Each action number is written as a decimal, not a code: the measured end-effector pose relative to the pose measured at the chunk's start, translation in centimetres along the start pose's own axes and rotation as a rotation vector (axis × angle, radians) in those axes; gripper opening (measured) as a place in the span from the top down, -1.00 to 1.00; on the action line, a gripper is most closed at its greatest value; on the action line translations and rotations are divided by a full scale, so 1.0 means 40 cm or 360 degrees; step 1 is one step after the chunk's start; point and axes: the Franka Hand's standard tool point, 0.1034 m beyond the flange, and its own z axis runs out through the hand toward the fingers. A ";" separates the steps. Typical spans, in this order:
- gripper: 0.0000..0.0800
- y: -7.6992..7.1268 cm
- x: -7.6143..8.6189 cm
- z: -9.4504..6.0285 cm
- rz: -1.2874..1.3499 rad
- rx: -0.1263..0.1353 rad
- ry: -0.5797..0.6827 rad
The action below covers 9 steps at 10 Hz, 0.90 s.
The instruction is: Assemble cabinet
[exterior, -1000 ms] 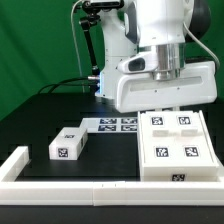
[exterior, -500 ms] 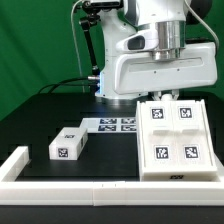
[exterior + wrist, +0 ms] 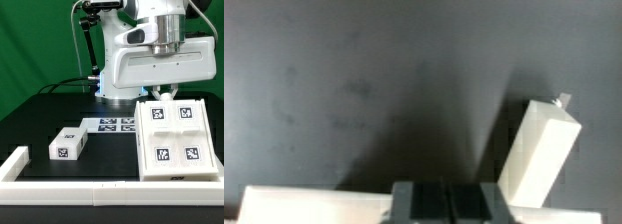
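Observation:
The white cabinet shell (image 3: 176, 141) is tilted, far end raised, on the black table at the exterior view's right, with four tags on its top face. A smaller white tagged block (image 3: 68, 143) lies at the left. My gripper (image 3: 160, 94) hangs just above the shell's far edge. In the wrist view its fingers (image 3: 452, 203) stand close together with nothing between them. That view also shows a white part edge-on (image 3: 541, 150) beside the fingers and another white face (image 3: 310, 205) on the other side. I cannot tell which parts these are.
The marker board (image 3: 118, 123) lies flat between the small block and the robot base. A long white rail (image 3: 70, 186) edges the table's front and turns back at the left corner (image 3: 14, 160). A green curtain hangs behind.
The gripper has risen from low over the shell's far part to a little above it. More of the shell's top face now shows, and it looks slightly turned.

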 end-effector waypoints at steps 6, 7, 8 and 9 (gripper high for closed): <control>0.99 0.002 0.030 -0.021 -0.0007 0.0000 -0.0017; 0.99 0.008 0.039 -0.032 -0.0009 -0.0001 -0.0021; 0.99 0.010 0.046 -0.040 -0.0008 -0.0001 -0.0028; 0.99 0.010 0.054 -0.048 -0.0009 0.0000 -0.0037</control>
